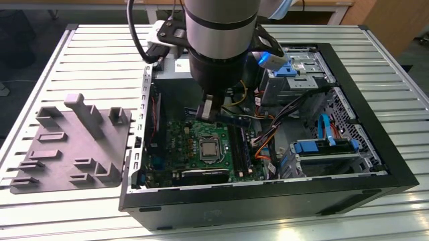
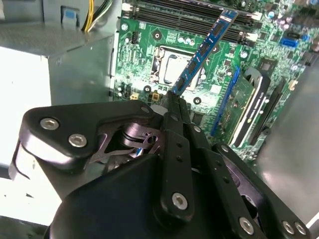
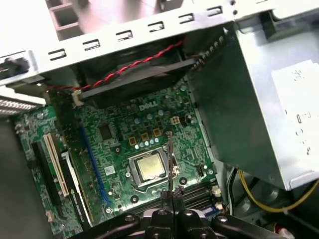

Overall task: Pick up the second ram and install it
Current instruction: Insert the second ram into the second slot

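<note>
Downward, claw (image 2: 175, 99) pinches second ram (image 2: 205, 49) over motherboard (image 2: 144, 52).

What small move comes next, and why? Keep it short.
Probably lower the memory stick toward the long black slots. The pincer is shut on it and holds it above the green board, and it is not yet in a slot.

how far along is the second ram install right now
Pickup looks done: the second ram is off the grey tray and clamped in the tool. In hand: the stick is held over the motherboard. Left: it is not yet seated in the black slots.
</note>
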Controlling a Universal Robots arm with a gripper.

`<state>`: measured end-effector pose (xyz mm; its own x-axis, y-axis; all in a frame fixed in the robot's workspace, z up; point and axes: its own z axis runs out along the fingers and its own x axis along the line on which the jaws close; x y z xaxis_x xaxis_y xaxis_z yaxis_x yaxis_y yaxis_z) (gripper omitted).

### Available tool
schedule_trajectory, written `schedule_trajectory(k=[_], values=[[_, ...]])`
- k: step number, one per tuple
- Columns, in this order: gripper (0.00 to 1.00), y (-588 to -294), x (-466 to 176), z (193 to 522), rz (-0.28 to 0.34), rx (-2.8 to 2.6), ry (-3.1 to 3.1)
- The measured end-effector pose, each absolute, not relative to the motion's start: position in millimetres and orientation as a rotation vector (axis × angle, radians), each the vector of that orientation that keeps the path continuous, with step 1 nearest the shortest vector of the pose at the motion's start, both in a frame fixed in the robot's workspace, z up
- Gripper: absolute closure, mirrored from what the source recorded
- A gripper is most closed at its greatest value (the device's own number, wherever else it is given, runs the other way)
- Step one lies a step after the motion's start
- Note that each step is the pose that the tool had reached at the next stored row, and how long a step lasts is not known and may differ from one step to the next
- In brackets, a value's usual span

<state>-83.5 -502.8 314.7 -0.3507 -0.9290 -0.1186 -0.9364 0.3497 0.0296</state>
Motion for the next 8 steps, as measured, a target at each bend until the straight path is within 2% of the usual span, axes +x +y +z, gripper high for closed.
schedule_trajectory(k=[8], values=[[0.88,-502.8,-83.5,314.3,0.111,-1.593,2.611]])
